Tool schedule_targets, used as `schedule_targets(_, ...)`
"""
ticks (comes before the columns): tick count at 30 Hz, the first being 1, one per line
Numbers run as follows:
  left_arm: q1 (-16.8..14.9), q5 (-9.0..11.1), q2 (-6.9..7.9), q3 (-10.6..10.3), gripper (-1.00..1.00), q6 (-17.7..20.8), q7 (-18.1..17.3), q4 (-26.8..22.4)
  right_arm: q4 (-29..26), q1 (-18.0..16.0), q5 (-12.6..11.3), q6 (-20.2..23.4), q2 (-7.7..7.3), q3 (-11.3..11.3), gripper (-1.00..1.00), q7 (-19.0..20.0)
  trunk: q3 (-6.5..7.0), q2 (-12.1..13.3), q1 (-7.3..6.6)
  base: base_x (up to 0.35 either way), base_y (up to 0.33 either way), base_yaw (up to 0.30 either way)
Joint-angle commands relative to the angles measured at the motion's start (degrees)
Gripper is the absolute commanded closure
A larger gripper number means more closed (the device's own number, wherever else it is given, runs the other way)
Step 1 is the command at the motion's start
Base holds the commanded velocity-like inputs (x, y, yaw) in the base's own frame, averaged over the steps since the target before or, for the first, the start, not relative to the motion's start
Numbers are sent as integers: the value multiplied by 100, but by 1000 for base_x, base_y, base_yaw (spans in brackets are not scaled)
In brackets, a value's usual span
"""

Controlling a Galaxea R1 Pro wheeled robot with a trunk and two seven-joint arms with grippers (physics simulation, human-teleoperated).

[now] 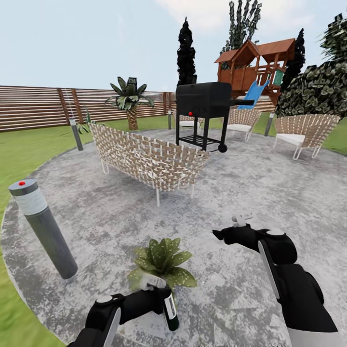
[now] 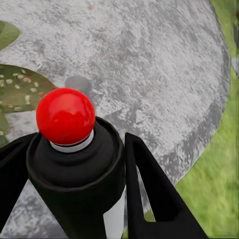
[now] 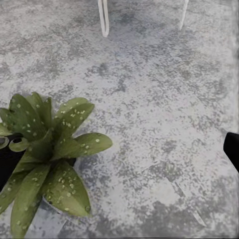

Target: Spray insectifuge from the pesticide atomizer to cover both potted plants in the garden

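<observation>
A: Where is the pesticide atomizer (image 1: 170,311)?
B: One dark bottle with a white label, held in the left claw (image 1: 153,289) at the near edge of the round stone patio (image 1: 241,173). In the left wrist view its red tip (image 2: 65,116) sits between the two black fingers (image 2: 149,194), which press on the bottle's sides.

A: How many potted plants show?
B: One speckled potted plant (image 1: 163,262), on the patio just behind the bottle, its leaves close to the claw. The right wrist view shows the same rosette (image 3: 47,159) from above.

A: And the right claw (image 1: 226,230)?
B: It hangs over the patio to the right of the plant, well apart from it. Whether its fingers are spread or together cannot be told.

A: What else stands around?
B: One grey post with a red top (image 1: 42,226) near the patio's left edge and three thinner posts (image 1: 75,134) farther back. One woven sofa (image 1: 144,159) in the middle, three woven chairs at the far side (image 1: 243,120) (image 1: 303,132), and one black grill (image 1: 205,103) behind the sofa. Beyond the lawn (image 1: 29,144): a slat fence (image 1: 33,106), one palm-like plant (image 1: 129,99) and a wooden playset (image 1: 255,65).
</observation>
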Motion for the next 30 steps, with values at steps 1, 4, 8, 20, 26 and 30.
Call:
schedule_targets(1,-6,-7,-17,-6,100,37,-27,49,-5,-5,61,15,1,-3,-100,57,-6,-3,-1,0,0,-277)
schedule_targets(4,-9,190,-28,-30,100,30,-4,132,-5,-5,61,12,1,-3,-100,57,-6,-3,-1,0,0,-277)
schedule_targets(8,-11,342,-35,-78,100,23,58,168,-5,-17,61,15,1,-3,-100,57,-6,-3,-1,0,-66,-269)
schedule_targets(20,-11,379,-27,-154,100,-35,83,191,-5,-11,63,38,0,-25,-100,55,-6,-3,-1,84,-304,-56)
schedule_targets(26,-11,380,-29,-156,100,-57,83,205,-5,-75,61,55,19,-105,-100,57,-6,-3,-1,135,-325,-251)
schedule_targets(30,-11,380,-32,-155,100,-58,89,211,-5,-75,61,43,19,-108,-100,57,-6,-3,-1,9,-346,-278)
